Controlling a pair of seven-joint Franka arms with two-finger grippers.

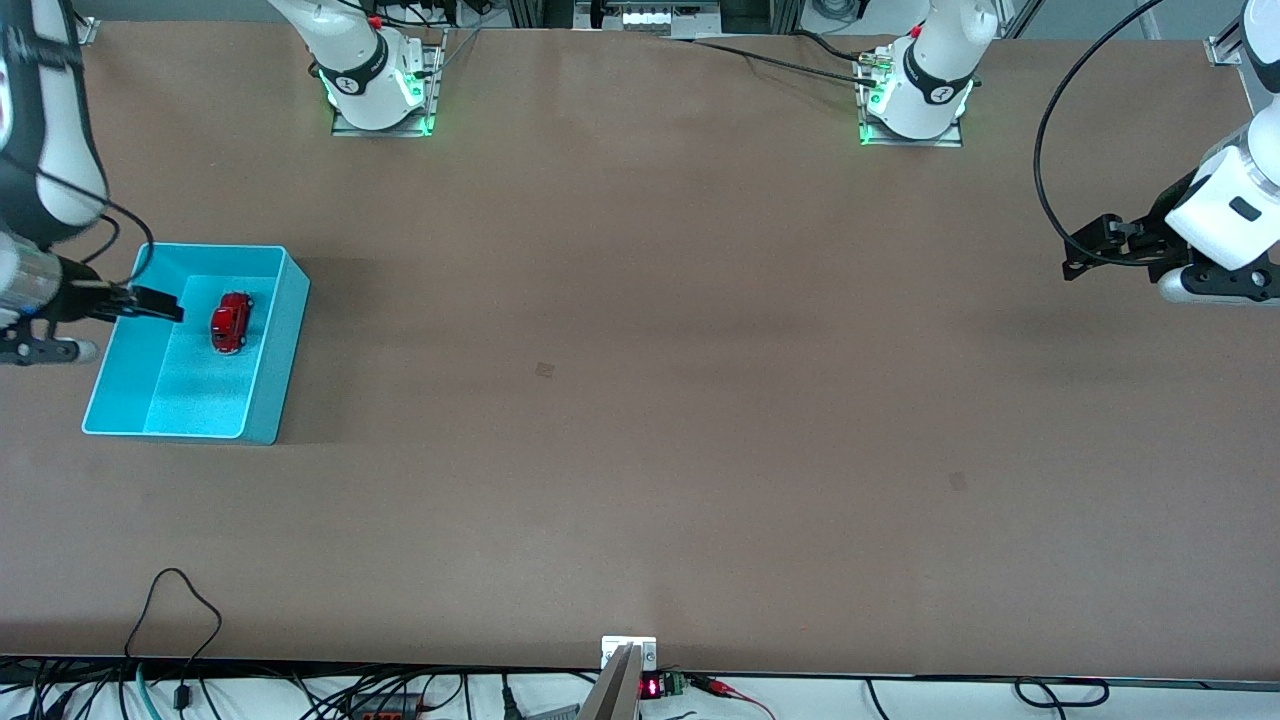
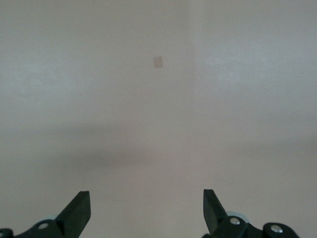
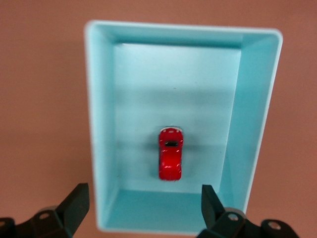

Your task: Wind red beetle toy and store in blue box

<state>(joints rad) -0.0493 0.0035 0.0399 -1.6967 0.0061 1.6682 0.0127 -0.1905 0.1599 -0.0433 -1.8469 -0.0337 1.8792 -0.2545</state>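
Observation:
The red beetle toy (image 1: 230,322) stands on its wheels on the floor of the blue box (image 1: 280,360), in the half of the box farther from the front camera. The box sits at the right arm's end of the table. My right gripper (image 1: 152,302) is open and empty, up above the box's outer wall. In the right wrist view the toy (image 3: 170,159) lies inside the box (image 3: 247,124), well below my open right gripper (image 3: 143,208). My left gripper (image 1: 1085,250) waits open and empty over bare table at the left arm's end; its wrist view (image 2: 146,210) shows only tabletop.
A small tape mark (image 1: 544,369) lies mid-table. Another faint mark (image 1: 957,480) lies nearer the front camera and shows in the left wrist view. Cables (image 1: 180,600) run along the table's front edge.

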